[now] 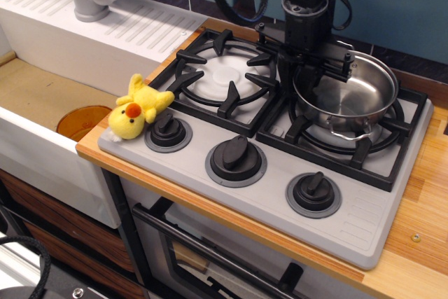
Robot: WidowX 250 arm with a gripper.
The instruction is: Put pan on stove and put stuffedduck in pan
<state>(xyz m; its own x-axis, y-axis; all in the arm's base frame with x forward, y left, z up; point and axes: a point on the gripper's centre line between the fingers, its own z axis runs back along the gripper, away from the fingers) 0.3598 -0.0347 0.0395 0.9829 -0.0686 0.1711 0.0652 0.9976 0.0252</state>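
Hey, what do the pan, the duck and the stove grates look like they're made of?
The pan looks like polished stainless steel: mirror-bright walls with reflections and thin wire loop handles. The stuffedduck looks like fuzzy yellow plush fabric with an orange beak, soft-edged and matte. The grates are matte black, cast-looking; metal or moulded plastic, I cannot tell. The stove top looks like smooth light grey plastic.

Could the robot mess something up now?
Maybe. The gripper sits low at the pan's left rim, so moving away sideways could drag the pan off its grate. The duck lies on the stove's left corner by the sink; a clumsy grab might knock it in.
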